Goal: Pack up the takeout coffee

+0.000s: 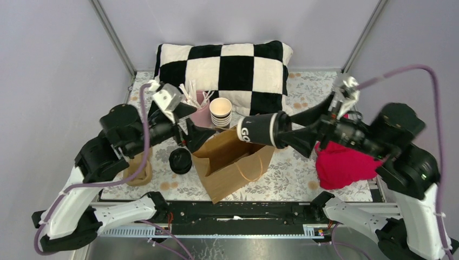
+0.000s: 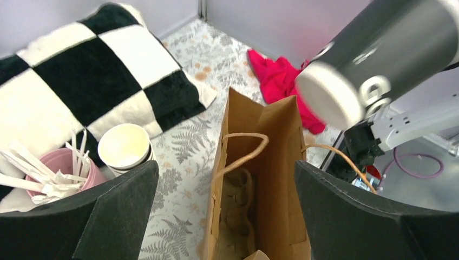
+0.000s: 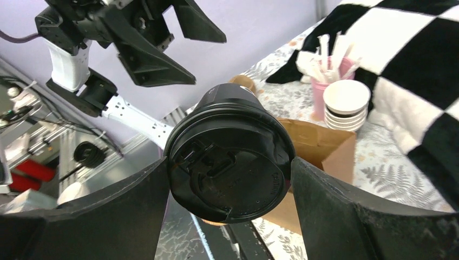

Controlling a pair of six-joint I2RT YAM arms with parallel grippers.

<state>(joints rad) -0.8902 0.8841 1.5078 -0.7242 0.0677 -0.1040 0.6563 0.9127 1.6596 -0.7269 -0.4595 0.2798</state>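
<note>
Black-lidded takeout coffee (image 1: 255, 129) lies sideways, clamped in the right tool (image 1: 282, 131) above the paper bag (image 1: 227, 160), while the left tool (image 1: 190, 125) gapes wide and empty beside it, so lowering it tilted could snag the rim and topple that unbraced bag.

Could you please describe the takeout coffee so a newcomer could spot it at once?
Find the open brown paper bag at the centre of the floral table. Above it, the jaws of the right gripper hold a black paper cup with white lettering, tipped on its side. Unlike the stacked lidless cream-lined cups behind the bag, it has a round black plastic lid.
</note>
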